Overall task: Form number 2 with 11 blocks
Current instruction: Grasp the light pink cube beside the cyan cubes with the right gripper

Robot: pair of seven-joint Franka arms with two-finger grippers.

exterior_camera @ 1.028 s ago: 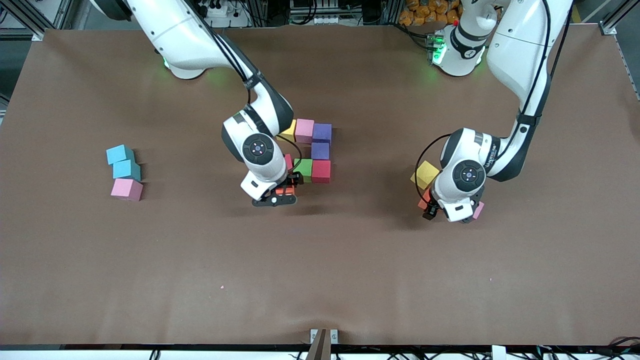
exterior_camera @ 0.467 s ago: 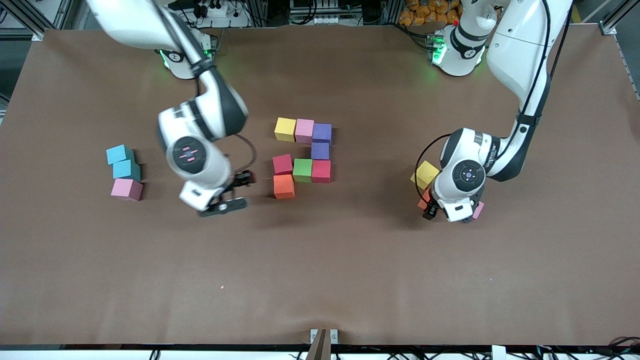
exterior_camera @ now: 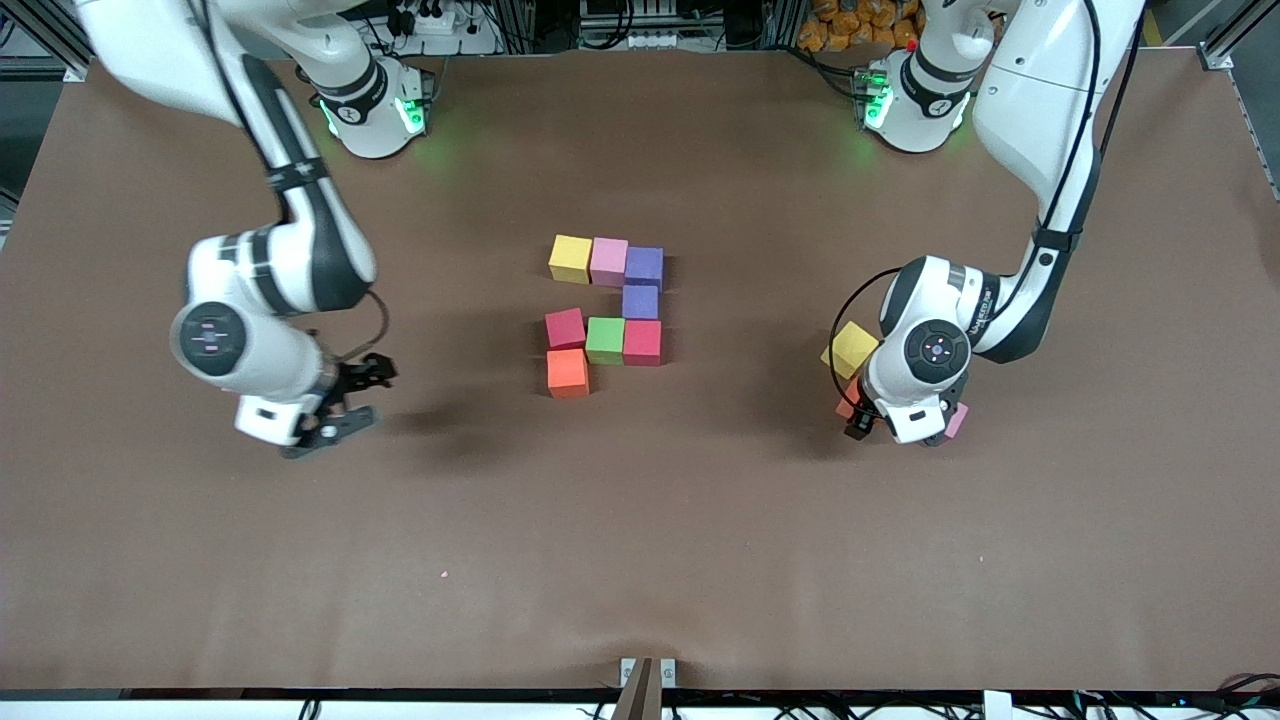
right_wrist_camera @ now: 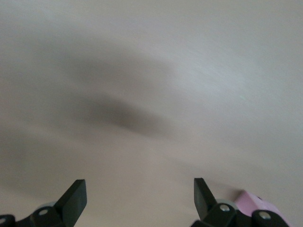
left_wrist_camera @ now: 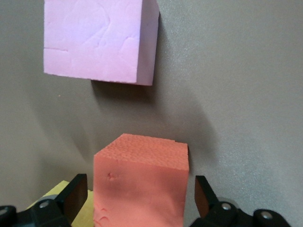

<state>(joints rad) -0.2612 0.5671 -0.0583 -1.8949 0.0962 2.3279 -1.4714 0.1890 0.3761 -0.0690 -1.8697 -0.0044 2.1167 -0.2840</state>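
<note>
The number 2 (exterior_camera: 605,315) is partly built near the middle of the table (exterior_camera: 640,560), between the two grippers and well apart from both. Its row farthest from the front camera runs yellow block (exterior_camera: 570,259), pink block (exterior_camera: 608,261), purple block (exterior_camera: 644,267), all touching. A second purple block (exterior_camera: 640,301) sits just nearer, under that row's end toward the left arm. The next row is red (exterior_camera: 565,328), green (exterior_camera: 605,340), red (exterior_camera: 642,342), and an orange block (exterior_camera: 567,373) lies nearest the camera at the end toward the right arm. The cubes are matte foam with soft, slightly pitted faces.

The left gripper (left_wrist_camera: 137,198) hangs low with its fingers spread on either side of an orange cube (left_wrist_camera: 142,184), with a gap showing on both sides. A pink cube (left_wrist_camera: 99,40) lies near it, and a yellow cube (exterior_camera: 850,349) sits beside the wrist.

The right gripper (exterior_camera: 335,405) is in the air over bare table toward the right arm's end, fingers spread and holding nothing. A pink corner (right_wrist_camera: 253,203) shows beside one finger in the right wrist view.

The table is covered in plain brown matting. Aluminium framing and cables line the edge by the bases.
</note>
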